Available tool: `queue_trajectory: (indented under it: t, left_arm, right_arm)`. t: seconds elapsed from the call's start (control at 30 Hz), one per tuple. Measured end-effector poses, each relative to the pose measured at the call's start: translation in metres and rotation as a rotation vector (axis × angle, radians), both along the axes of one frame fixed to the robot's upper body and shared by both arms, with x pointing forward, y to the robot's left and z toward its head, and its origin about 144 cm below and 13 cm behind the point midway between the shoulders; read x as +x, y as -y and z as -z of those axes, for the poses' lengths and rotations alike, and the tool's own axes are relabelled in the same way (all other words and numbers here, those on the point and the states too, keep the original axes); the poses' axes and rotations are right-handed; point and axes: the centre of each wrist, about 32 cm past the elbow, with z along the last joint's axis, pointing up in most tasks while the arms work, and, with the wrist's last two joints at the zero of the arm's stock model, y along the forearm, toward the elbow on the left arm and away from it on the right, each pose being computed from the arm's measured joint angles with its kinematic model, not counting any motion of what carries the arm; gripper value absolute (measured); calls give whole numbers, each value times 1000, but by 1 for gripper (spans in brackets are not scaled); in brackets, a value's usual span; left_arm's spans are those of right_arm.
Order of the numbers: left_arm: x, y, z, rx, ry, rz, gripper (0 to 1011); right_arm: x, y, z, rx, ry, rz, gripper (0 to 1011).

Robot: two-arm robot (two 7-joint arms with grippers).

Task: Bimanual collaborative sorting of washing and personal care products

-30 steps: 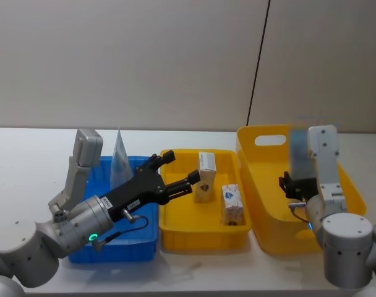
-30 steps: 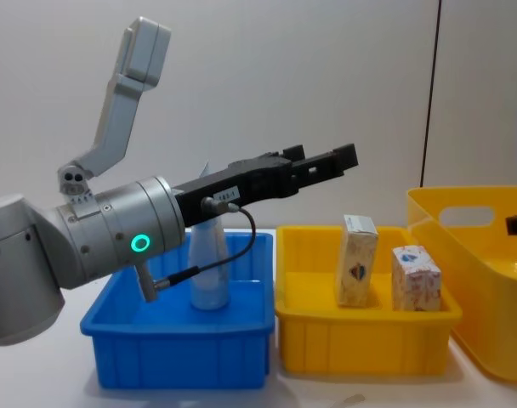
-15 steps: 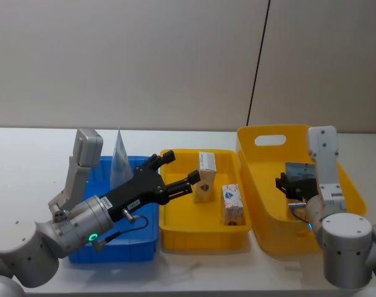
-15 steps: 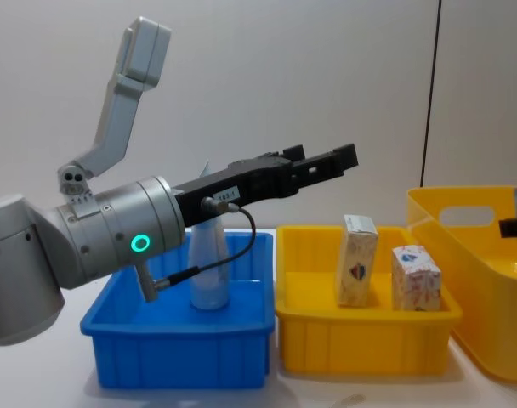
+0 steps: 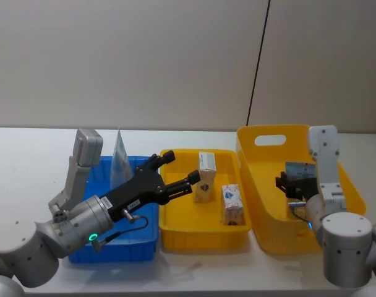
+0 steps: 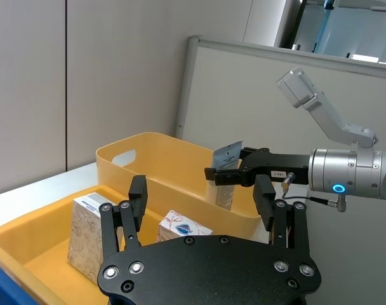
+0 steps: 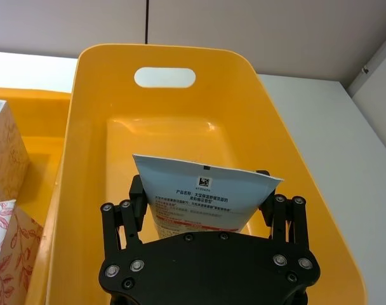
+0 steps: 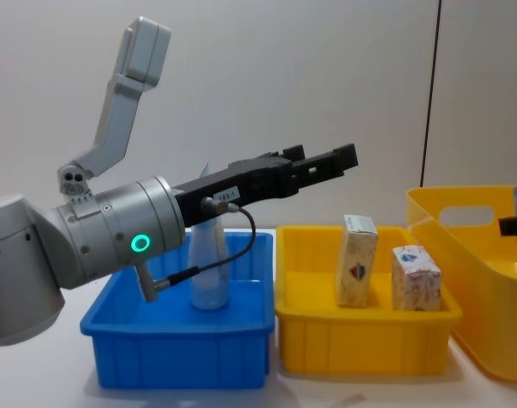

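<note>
My left arm has its elbow link raised and its forearm angled forward and inward above the rectangular blue plastic bin (image 5: 145, 246). The left end effector (image 5: 183, 166) hangs in the air over the near edge of the shallow yellow plastic tray (image 5: 203, 239), fingers spread and empty. A pale-blue squeeze tube with a crimped top (image 8: 209, 274) stands upright in the blue bin behind that forearm. Two small white cartons with a blue-red emblem stand upright in the yellow tray: the taller carton (image 5: 206, 176) farther back and the shorter carton (image 5: 232, 204) nearer me, close together but apart. My right arm is folded, with the right end effector (image 7: 203, 204) inside the deep yellow tub with a handle slot (image 5: 269, 140). It is open, as far as I can judge, around a second pale-blue soft tube with printed text (image 7: 203, 190), crimped end up. All the containers sit on the white surface (image 5: 27, 158).
</note>
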Motion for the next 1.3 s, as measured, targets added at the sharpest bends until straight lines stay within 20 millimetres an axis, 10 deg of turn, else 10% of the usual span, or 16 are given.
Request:
queue_trajectory:
  t: [1.3]
  left_arm:
    - [0,0,0,0,0,0,1002]
  right_arm:
    - [7,2,-24,188,73,82,1004]
